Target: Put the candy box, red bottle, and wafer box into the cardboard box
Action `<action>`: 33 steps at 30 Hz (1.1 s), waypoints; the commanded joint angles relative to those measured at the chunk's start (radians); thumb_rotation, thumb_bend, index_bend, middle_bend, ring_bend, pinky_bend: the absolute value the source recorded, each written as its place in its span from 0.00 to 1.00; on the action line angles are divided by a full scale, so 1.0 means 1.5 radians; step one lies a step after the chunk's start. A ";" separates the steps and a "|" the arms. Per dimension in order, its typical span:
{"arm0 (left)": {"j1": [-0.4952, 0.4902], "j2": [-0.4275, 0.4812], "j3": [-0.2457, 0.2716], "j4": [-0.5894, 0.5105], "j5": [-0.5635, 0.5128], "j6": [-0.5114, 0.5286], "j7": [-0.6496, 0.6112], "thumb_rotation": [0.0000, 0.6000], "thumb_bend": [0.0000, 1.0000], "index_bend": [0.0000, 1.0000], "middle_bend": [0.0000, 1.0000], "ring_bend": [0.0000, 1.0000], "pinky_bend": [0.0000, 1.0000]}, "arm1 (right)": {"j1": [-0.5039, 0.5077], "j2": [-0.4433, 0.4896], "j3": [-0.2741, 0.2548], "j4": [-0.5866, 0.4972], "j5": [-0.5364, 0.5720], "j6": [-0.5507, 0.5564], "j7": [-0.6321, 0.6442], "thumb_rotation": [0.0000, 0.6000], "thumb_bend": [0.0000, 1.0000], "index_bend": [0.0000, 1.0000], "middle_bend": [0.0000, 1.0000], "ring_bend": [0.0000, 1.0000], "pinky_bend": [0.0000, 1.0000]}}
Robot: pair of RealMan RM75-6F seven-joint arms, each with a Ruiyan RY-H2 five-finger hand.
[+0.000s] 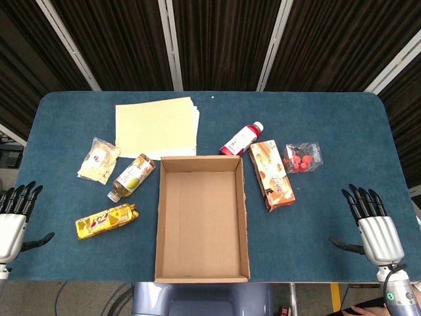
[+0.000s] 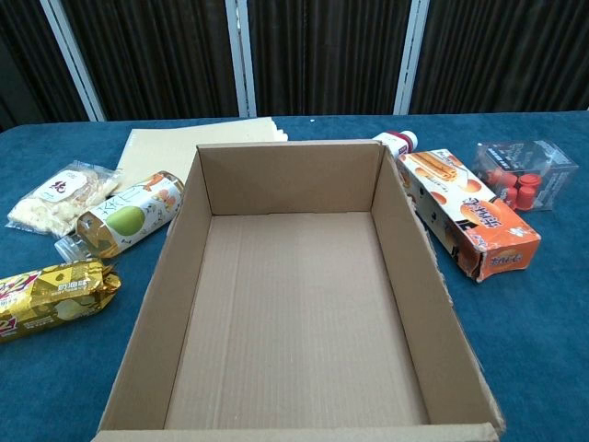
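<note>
Clutter sits left of the cardboard box [image 1: 202, 271]: pale paper sheets [image 1: 156, 126] upper left, a snack bag [image 1: 99, 160], a green-label bottle [image 1: 132, 176] lying diagonal near the box's top-left corner, a yellow wrapped pack [image 1: 106, 221] lower left. Nothing lies between the box and the targets. Box is centre frame, open, nothing inside.

Targets all right of it. Red bottle [image 1: 241, 139] lies on its side, cap pointing upper right. Wafer box [image 1: 271, 174] lies just beside the box's right wall, long axis running top to bottom, tilted slightly. Clear candy box [image 1: 302, 158] further right.

Left hand [image 1: 14, 220] at the lower left edge, right hand [image 1: 372, 224] lower right; both hold nothing, fingers extended.
</note>
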 commanded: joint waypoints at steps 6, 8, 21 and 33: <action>-0.003 0.001 0.000 0.001 -0.009 -0.012 0.000 0.89 0.00 0.00 0.00 0.00 0.00 | 0.001 0.004 -0.004 -0.002 0.013 -0.019 -0.010 1.00 0.01 0.00 0.00 0.00 0.00; -0.004 0.001 -0.003 0.000 -0.009 -0.011 -0.002 0.89 0.00 0.00 0.00 0.00 0.00 | 0.003 0.006 -0.004 -0.004 0.017 -0.025 -0.009 1.00 0.01 0.00 0.00 0.00 0.00; -0.023 -0.022 -0.022 0.007 -0.014 -0.019 0.002 0.89 0.00 0.00 0.00 0.00 0.00 | 0.156 0.049 0.063 0.033 0.087 -0.253 -0.007 1.00 0.08 0.00 0.00 0.00 0.00; -0.057 -0.073 -0.053 0.031 -0.120 -0.094 0.109 0.89 0.00 0.00 0.00 0.00 0.00 | 0.308 0.041 0.101 0.128 0.141 -0.463 -0.078 1.00 0.09 0.00 0.00 0.00 0.00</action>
